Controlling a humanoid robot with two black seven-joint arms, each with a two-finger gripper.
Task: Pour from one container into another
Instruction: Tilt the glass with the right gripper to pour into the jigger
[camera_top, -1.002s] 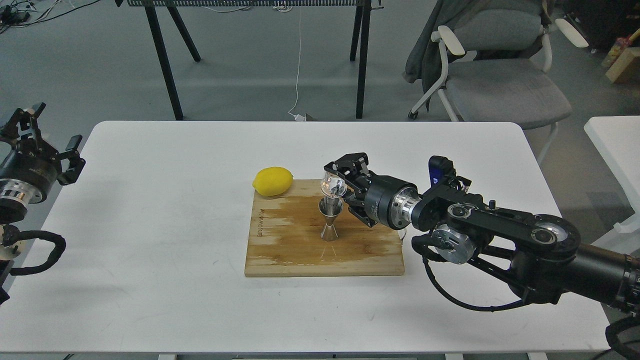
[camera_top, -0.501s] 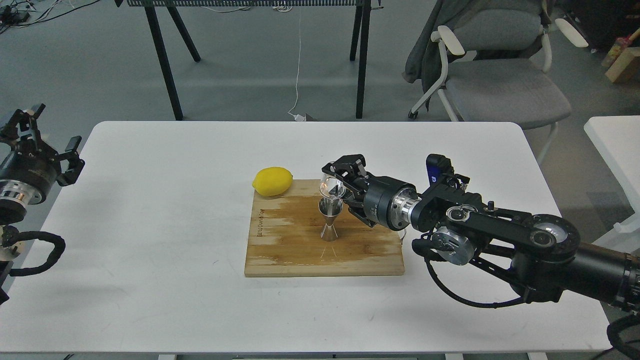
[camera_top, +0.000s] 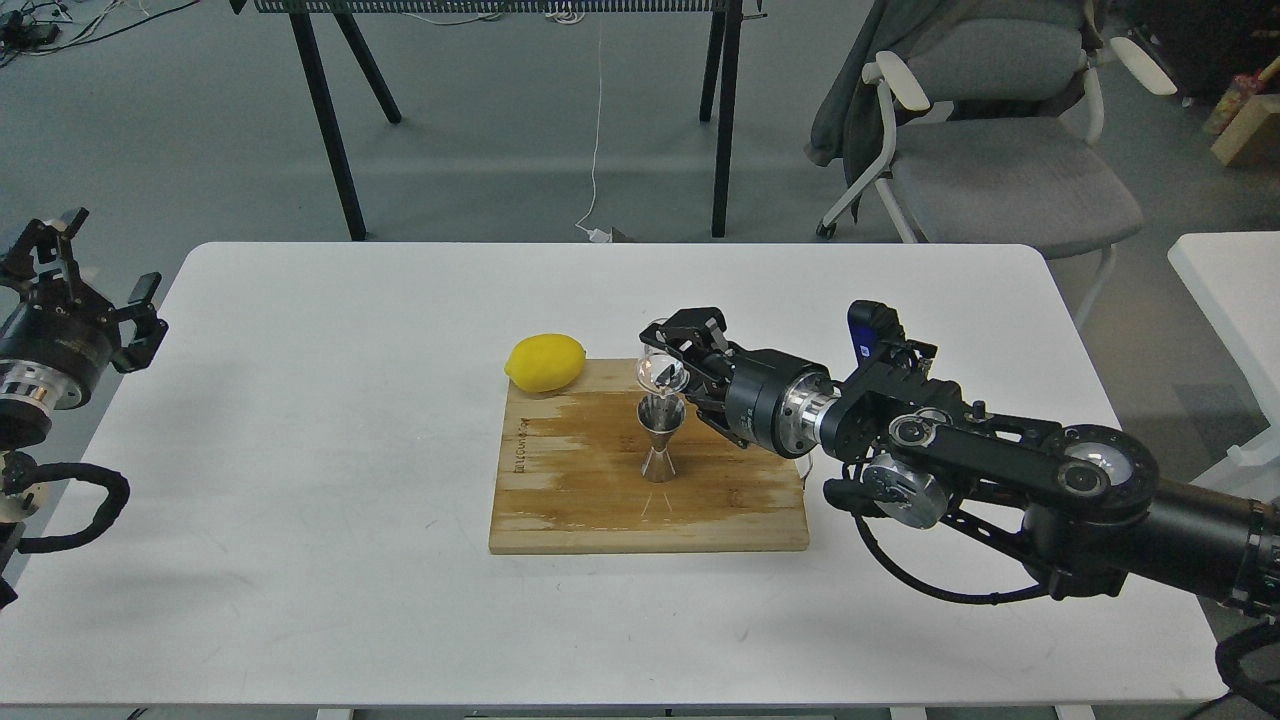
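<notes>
My right gripper (camera_top: 672, 362) is shut on the small clear glass cup (camera_top: 661, 368), which is tipped over with its mouth pointing down and left. Directly under the cup's mouth, the steel hourglass jigger (camera_top: 660, 444) stands upright on the wooden cutting board (camera_top: 570, 500). A thin clear stream appears to run from the cup into the jigger's top. My left gripper (camera_top: 85, 280) hangs open beyond the table's left edge, far from both.
A yellow lemon (camera_top: 545, 362) rests at the board's back left corner. The board sits mid-table on the white table (camera_top: 300, 400). A grey chair (camera_top: 1000, 150) and black table legs (camera_top: 330, 130) stand behind the table.
My right gripper has turned slightly in place and tipped the glass cup further over the jigger. The left arm has barely shifted.
</notes>
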